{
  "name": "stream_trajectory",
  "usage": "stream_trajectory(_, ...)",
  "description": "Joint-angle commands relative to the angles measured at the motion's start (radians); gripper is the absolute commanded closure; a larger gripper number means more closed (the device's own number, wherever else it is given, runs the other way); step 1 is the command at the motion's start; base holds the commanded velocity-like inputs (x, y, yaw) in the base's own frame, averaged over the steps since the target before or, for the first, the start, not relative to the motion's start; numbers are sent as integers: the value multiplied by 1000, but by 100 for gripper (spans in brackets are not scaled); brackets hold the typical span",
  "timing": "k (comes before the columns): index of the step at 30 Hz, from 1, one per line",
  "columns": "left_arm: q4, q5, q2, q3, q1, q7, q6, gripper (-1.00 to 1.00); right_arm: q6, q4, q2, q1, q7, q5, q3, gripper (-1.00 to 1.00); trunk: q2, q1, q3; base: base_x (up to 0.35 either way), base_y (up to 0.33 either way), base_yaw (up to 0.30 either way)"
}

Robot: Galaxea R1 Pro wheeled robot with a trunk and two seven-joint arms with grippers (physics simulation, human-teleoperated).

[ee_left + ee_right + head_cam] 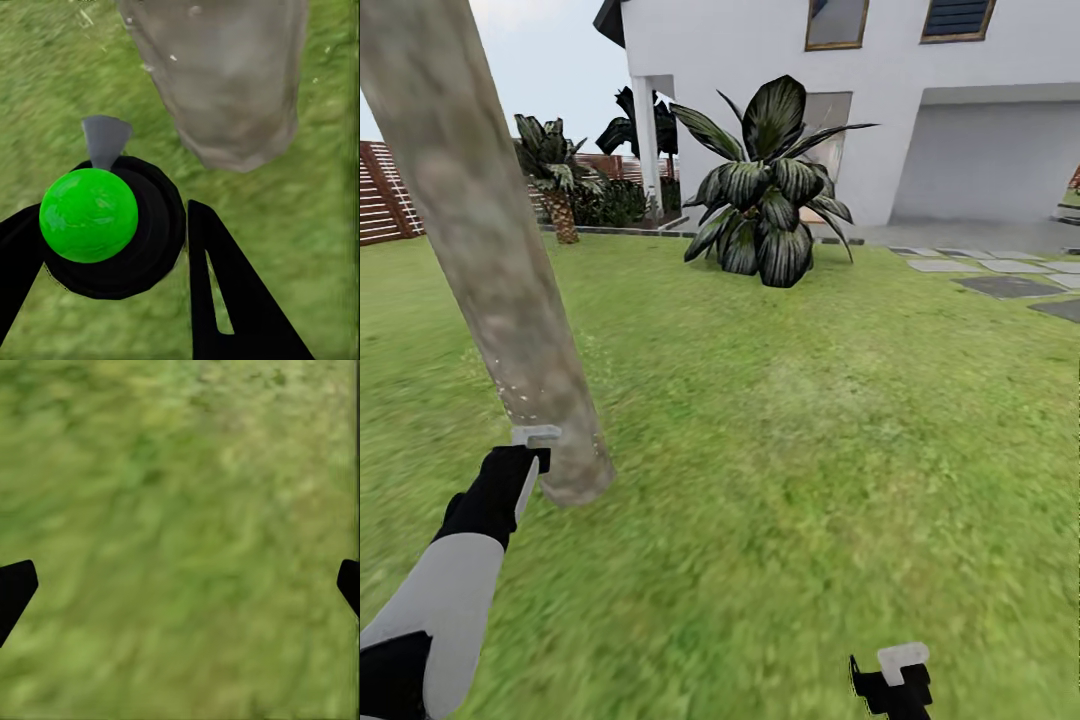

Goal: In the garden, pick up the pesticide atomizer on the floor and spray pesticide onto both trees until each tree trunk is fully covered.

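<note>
Here's the left gripper (112, 247), fingers clamped on the sprayer (101, 225), its green ball top and grey nozzle aimed at the foot of the tree trunk (480, 250), which leans up and away on the near left of the lawn (810, 450). A few white specks of spray (510, 392) dot the bark low down, just above the nozzle; most of the trunk looks bare to me. So the job now, I'd say, is coverage: hold the nozzle close without touching bark, and sweep upward and around rather than dwelling on one patch. The right gripper (180, 585) hangs spread wide and empty over grass at the near right. A second tree, a small palm, is in sight farther back on the left; the leafy bush (765, 190) by the house (880, 90) is no target.
</note>
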Motion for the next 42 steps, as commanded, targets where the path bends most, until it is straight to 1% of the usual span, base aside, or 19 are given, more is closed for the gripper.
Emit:
stream_trajectory(1,0,-1,0,0,0,0,0,100,0,0,0,0,0,0,0,-100,0,0,0,153,-254,0)
stream_trajectory(11,0,-1,0,5,0,4,-2,100,0,0,2,0,0,0,1,-100,0,0,0,235,-188,2)
stream_trajectory(15,0,-1,0,6,3,6,-1,100,0,0,2,0,0,0,1,-100,0,0,0,88,-250,192)
stream_trajectory(18,-3,0,5,8,49,10,-3,100,0,0,2,0,0,0,1,-100,0,0,0,6,-270,272)
stream_trajectory(19,-4,2,13,9,72,30,-3,100,0,0,2,0,0,0,1,-100,0,0,0,1,-272,277)
stream_trajectory(20,-4,4,21,9,81,42,-3,100,0,0,2,0,0,0,1,-100,0,0,0,34,-272,277)
stream_trajectory(21,-3,5,24,15,86,46,-2,100,0,0,2,0,0,0,1,-100,0,0,0,90,-266,277)
stream_trajectory(22,-3,6,24,27,89,48,-2,100,0,0,2,0,0,0,1,-100,0,0,0,153,-239,277)
stream_trajectory(24,-1,9,20,48,91,49,-3,100,0,0,2,0,0,0,1,-100,0,0,0,207,-204,278)
stream_trajectory(28,-4,12,11,59,91,50,-3,100,0,0,2,0,0,0,1,-100,0,0,0,259,-161,254)
stream_trajectory(30,-4,13,-8,60,91,51,-3,100,0,0,2,0,0,0,1,-100,0,0,0,293,-118,60)
stream_trajectory(31,-3,13,-13,58,91,51,-4,100,0,0,2,0,0,0,1,-100,0,0,0,298,-112,21)
stream_trajectory(33,3,12,-12,57,93,49,-10,100,0,0,2,0,0,0,1,-100,0,0,0,300,-115,8)
stream_trajectory(35,35,11,-13,57,113,51,-16,100,0,0,3,0,0,0,1,-100,0,0,0,299,-124,1)
stream_trajectory(38,43,8,-14,56,121,51,-19,100,0,0,2,0,0,0,1,-100,0,0,0,279,-150,0)
stream_trajectory(39,45,8,-10,58,124,51,-18,100,0,1,2,0,0,0,1,-100,0,0,0,244,-179,4)
stream_trajectory(40,45,9,-7,72,131,52,-19,100,0,1,2,0,-1,0,1,-100,0,0,0,236,-186,75)
stream_trajectory(42,45,10,-5,115,135,52,-22,100,0,1,2,0,-1,-1,0,-100,0,0,0,232,-190,178)
